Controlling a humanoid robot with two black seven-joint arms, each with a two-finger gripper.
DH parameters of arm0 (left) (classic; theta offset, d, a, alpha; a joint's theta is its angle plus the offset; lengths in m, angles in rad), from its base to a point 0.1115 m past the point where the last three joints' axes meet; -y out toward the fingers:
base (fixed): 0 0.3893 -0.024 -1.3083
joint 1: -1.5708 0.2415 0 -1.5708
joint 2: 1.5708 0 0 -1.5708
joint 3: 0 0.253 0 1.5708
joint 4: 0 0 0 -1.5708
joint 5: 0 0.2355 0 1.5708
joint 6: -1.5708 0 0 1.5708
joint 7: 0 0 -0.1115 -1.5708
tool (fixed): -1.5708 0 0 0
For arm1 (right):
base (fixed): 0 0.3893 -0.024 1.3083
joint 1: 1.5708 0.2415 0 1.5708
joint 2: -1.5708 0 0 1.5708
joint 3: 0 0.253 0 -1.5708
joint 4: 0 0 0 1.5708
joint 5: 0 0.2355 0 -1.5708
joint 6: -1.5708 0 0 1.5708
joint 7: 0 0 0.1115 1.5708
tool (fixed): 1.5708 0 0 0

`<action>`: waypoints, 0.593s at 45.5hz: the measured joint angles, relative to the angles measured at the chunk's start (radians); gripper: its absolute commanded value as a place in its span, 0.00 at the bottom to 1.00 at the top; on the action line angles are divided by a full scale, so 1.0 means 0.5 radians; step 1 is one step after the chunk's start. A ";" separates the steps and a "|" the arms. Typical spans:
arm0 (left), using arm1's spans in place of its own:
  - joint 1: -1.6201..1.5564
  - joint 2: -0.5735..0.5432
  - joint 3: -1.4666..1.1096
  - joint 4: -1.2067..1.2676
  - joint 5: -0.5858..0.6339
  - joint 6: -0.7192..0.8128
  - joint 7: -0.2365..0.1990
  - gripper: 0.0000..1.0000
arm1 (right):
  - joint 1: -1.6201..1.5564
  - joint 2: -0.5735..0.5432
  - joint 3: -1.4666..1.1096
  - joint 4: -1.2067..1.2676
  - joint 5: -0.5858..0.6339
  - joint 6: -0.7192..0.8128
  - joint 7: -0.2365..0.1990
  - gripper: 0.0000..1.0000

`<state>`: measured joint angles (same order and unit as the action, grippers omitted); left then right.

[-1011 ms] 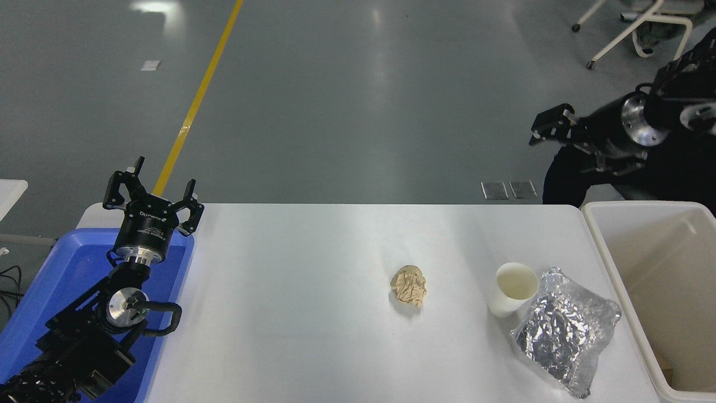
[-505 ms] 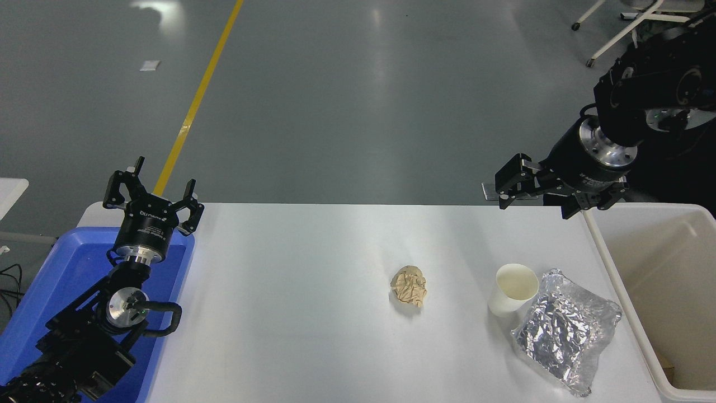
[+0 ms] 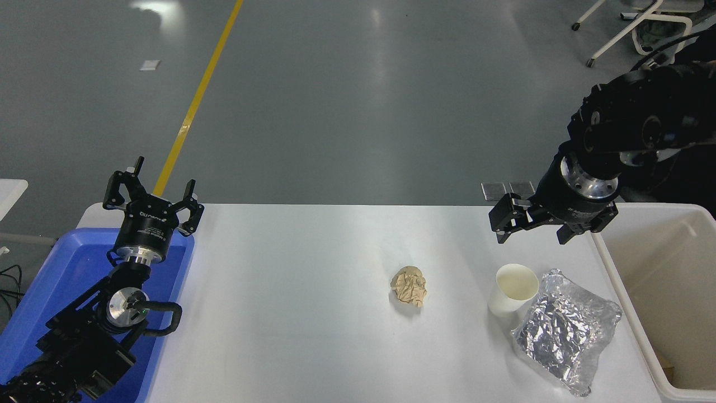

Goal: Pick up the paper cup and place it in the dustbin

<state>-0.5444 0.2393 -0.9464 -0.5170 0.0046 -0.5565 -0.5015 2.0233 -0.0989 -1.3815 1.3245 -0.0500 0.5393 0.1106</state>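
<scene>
Right gripper (image 3: pixel 531 232), jaws spread, hangs above the upright paper cup (image 3: pixel 512 291): likely light, easily crushed, best pinched gently across its sides.

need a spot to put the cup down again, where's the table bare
Widest bare patch: between the blue tray and the paper ball. A narrower gap lies between the ball and the paper cup. Crowded at the right: the foil bag sits against the cup, beside the dustbin.
</scene>
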 measured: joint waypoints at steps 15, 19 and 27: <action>0.001 0.000 -0.002 0.000 0.000 0.002 0.000 0.98 | -0.464 0.057 -0.007 -0.249 -0.035 -0.255 0.000 1.00; 0.002 0.000 -0.003 0.000 0.000 0.002 0.000 0.98 | -0.593 0.067 -0.010 -0.338 -0.042 -0.312 0.000 1.00; 0.002 0.000 -0.003 0.000 0.000 0.002 0.000 0.98 | -0.777 0.076 -0.012 -0.474 -0.049 -0.385 0.000 1.00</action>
<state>-0.5432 0.2393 -0.9478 -0.5169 0.0047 -0.5553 -0.5017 1.6347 -0.0611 -1.3878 1.0875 -0.0745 0.3469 0.1104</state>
